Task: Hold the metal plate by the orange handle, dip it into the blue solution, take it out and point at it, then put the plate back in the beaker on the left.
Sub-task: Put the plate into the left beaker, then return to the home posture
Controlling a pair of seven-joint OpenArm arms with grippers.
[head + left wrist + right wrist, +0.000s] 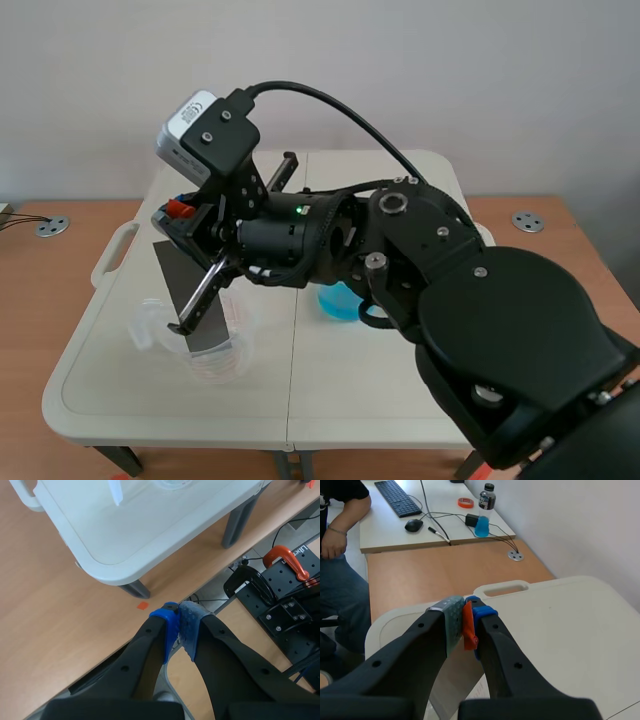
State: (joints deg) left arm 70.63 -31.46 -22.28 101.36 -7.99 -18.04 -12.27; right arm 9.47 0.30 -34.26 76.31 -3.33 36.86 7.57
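Gripping orange handle [468,627] — right arm [500,320] overlaps blue solution [338,303].

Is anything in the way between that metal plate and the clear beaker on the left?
Nothing visible is. The right gripper holds the metal plate by its orange handle, and the plate's lower end appears to reach down into the clear beaker.

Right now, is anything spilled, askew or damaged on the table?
No spill or damage shows. Only the grey metal plate is askew: it hangs tilted from the right gripper, lower end at the clear beaker.
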